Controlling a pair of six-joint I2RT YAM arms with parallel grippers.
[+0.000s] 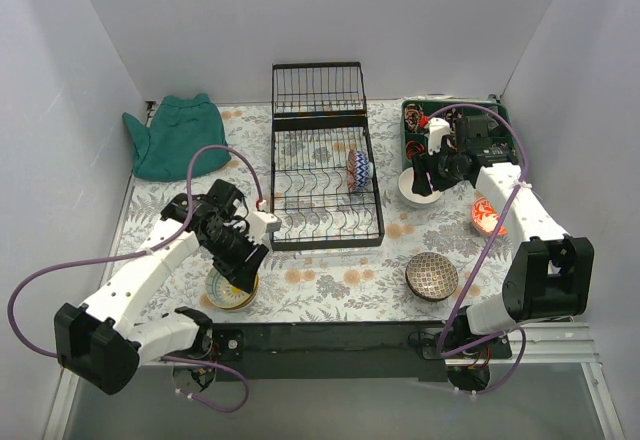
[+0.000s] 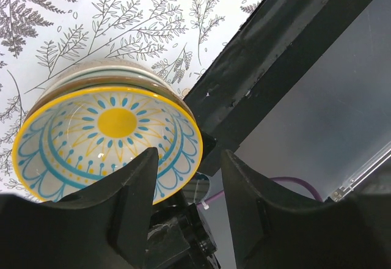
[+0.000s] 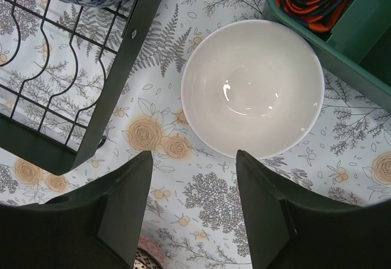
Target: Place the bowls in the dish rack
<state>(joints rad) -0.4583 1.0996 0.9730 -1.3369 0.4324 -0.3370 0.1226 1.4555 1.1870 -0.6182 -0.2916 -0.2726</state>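
The left jaws are held apart at the rim of the yellow-flowered bowl [image 2: 116, 122], eight o'clock; the right jaws are spread wide over the white bowl [image 3: 252, 88], three o'clock.

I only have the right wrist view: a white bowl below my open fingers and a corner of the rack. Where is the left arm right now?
Observer: The left gripper is low near the front edge of the table. It is open, with one finger over the inside of a yellow-flowered bowl and the other outside its rim.
Operator: And how many bowls are in the rack so far?
Observer: One. A blue-patterned bowl stands on edge among the tines at the right side of the dish rack.
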